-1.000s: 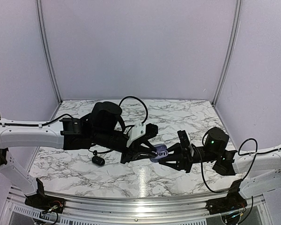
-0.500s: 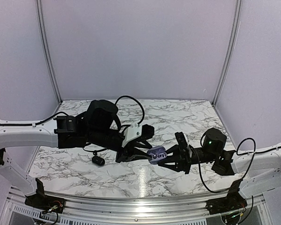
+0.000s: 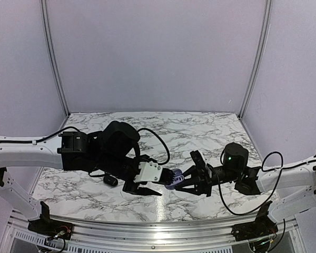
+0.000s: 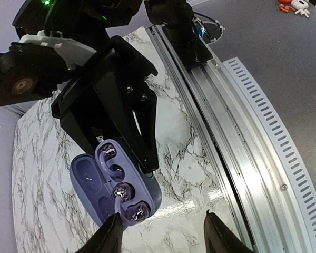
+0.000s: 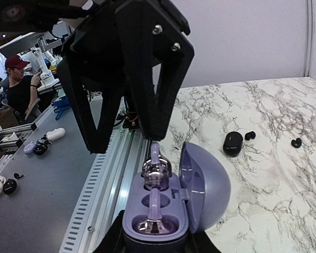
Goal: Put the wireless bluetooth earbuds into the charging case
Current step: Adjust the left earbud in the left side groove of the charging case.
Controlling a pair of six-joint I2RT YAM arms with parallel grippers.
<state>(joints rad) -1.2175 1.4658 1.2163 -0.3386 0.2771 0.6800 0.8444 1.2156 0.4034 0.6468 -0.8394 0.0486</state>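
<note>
Pinching the open lilac oval plastic charging case (image 5: 205, 184), right claw (image 3: 185, 182) is closed on it with two silvery-grey earbuds (image 5: 156, 171) seated inside, left claw (image 4: 163, 232) spread empty alongside; two glossy black earbuds (image 5: 249, 135) lie loose on marble desk (image 5: 284, 105), so about half done.

You have a white marble surface (image 3: 210, 132) with grey veins. 1 black oval case (image 3: 110, 181) lies on it, on the left arm's side. 1 tiny black earbud (image 5: 249, 135) sits just beside the case. 1 more black earbud (image 5: 296, 142) lies a bit farther off.
</note>
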